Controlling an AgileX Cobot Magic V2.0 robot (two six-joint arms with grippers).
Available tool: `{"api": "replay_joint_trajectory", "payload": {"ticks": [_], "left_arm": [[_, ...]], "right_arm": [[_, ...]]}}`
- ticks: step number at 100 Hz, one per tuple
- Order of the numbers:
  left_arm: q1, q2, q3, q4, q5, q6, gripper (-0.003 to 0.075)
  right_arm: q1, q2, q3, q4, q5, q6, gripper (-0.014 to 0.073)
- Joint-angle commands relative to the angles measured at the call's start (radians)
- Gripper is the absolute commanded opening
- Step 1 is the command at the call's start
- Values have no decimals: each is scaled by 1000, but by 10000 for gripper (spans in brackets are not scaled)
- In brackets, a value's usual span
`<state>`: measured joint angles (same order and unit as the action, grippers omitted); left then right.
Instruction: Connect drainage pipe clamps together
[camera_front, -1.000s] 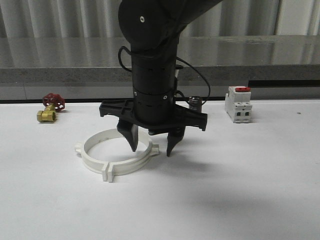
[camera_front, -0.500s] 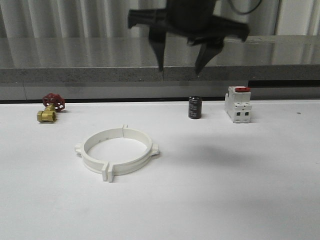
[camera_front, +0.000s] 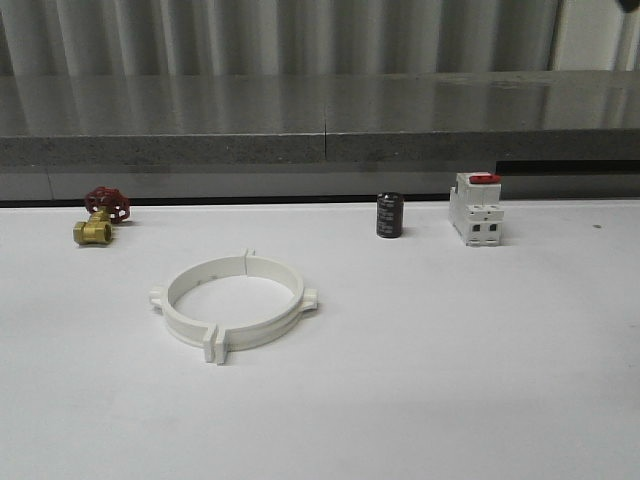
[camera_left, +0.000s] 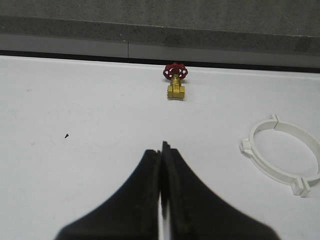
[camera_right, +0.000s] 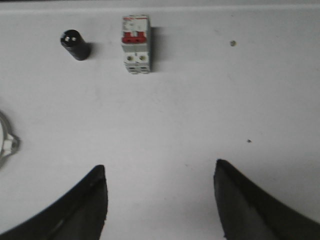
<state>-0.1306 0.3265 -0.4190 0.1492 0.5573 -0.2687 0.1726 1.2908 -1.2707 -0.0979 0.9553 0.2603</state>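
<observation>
Clamps (camera_front: 234, 305) joined as 1 ring, lower left of frame; left end effector (camera_left: 162, 150) together, right end effector (camera_right: 160, 172) apart.

Front camera sits raised, looking down at a slant across the white table (camera_front: 480, 380) toward the grey ledge. Left wrist camera looks forward and down, sharing the red-handled brass valve (camera_front: 100, 215) (camera_left: 175, 82). Right wrist camera looks steeply down, sharing the white boxy red-switched breaker (camera_front: 476, 208) (camera_right: 135, 44).
</observation>
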Motion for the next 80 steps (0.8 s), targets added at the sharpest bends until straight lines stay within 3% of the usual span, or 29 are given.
{"api": "replay_joint_trajectory", "payload": {"ticks": [1, 16, 53, 67, 80], "left_arm": [[1, 5, -27, 3, -76, -2, -20], [1, 5, -27, 3, -76, -2, -20], [1, 5, -27, 3, -76, -2, -20], [1, 5, -27, 3, -76, -2, -20], [1, 5, -27, 3, -76, -2, -20]], "right_arm": [[-81, -121, 51, 57, -54, -102, 470], [-181, -281, 198, 129, -89, -141, 469], [-180, -707, 512, 136, -54, -167, 453], [-180, -816, 588, 136, -54, -167, 351], [-180, -854, 612, 136, -35, -167, 171]]}}
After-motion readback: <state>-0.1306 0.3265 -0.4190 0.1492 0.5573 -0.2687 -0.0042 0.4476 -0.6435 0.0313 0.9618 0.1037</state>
